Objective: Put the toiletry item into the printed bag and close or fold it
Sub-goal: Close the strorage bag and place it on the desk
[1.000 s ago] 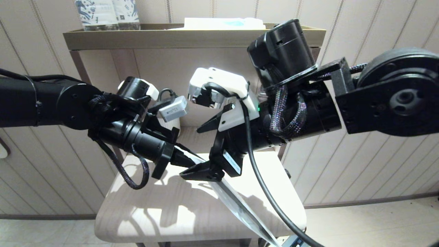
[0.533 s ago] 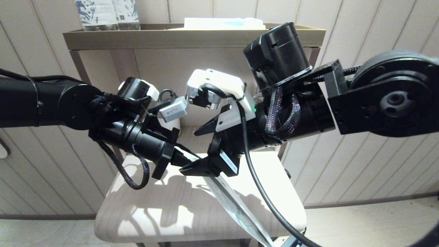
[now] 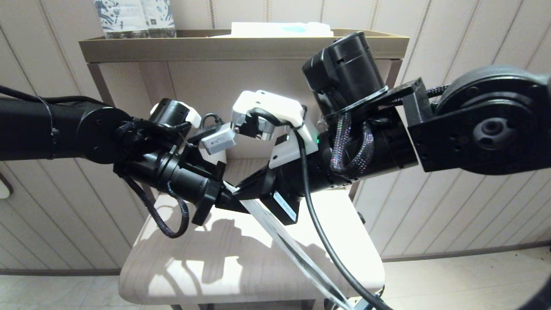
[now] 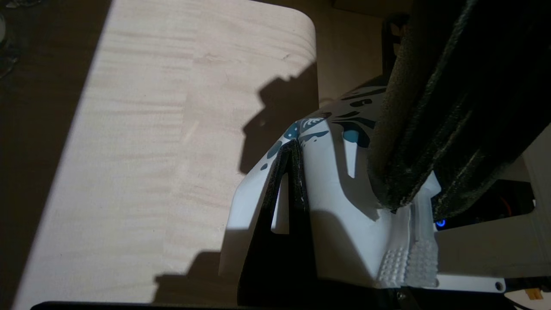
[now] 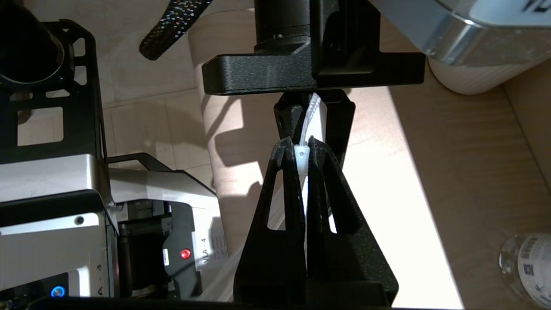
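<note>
Both grippers meet above pale tabletop (image 3: 181,275). Left gripper (image 4: 290,159) clenched on printed bag (image 4: 344,202); right gripper (image 5: 303,148) pinches bag's upper end (image 5: 302,157). Bag looks thin, floppy, slippery: hold near mouth.

left pincer (image 3: 226,199) clamped, right pincer (image 3: 243,189) clamped, tips meeting

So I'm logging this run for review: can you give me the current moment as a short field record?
left hand: shut on the printed bag, above the table
right hand: shut on the bag's upper end, meeting the left hand
printed bag: held up in the air, hanging slantwise
toothbrush: cannot tell if inside
top tray: bottles stand on it
</note>
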Robot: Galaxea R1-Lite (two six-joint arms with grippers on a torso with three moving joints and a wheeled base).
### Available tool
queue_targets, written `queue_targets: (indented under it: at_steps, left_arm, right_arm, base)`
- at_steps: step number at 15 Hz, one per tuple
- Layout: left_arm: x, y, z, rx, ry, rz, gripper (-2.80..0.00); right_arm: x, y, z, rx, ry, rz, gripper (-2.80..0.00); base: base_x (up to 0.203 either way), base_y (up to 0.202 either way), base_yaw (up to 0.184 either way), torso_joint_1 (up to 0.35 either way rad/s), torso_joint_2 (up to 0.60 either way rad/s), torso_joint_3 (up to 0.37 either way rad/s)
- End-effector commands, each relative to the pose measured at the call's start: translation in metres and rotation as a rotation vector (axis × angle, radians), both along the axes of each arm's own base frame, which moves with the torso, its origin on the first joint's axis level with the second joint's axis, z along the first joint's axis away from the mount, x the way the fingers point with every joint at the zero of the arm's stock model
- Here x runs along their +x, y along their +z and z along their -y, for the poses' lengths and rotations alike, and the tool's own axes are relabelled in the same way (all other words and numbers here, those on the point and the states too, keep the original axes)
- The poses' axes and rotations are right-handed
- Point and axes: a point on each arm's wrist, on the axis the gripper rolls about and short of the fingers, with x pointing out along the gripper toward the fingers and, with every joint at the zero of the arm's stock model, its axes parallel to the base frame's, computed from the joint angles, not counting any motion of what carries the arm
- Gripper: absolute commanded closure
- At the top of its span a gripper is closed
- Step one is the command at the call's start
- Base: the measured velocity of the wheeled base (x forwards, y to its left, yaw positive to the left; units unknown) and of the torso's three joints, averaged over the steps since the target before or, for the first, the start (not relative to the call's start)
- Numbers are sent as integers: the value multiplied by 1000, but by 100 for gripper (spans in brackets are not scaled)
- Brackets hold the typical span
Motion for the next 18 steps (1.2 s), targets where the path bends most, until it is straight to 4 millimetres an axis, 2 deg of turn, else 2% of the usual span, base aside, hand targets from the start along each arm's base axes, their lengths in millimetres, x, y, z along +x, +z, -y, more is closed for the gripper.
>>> queue_targets:
  at_steps: [1, 8, 18]
  left_arm:
    - [0, 0, 0, -3, -5, -2, 0]
    - [-3, 4, -1, -10, -6, 10, 0]
    - [-2, 3, -1, -9, -6, 8, 0]
  right_arm:
    - [0, 0, 0, 0, 5, 3, 0]
    - [-1, -4, 5, -16, -10, -7, 0]
    - [-15, -2, 24, -25, -17, -14, 0]
  base:
    - [0, 0, 0, 0, 0, 0]
    - [0, 0, 0, 0, 0, 0]
    - [0, 0, 0, 0, 0, 0]
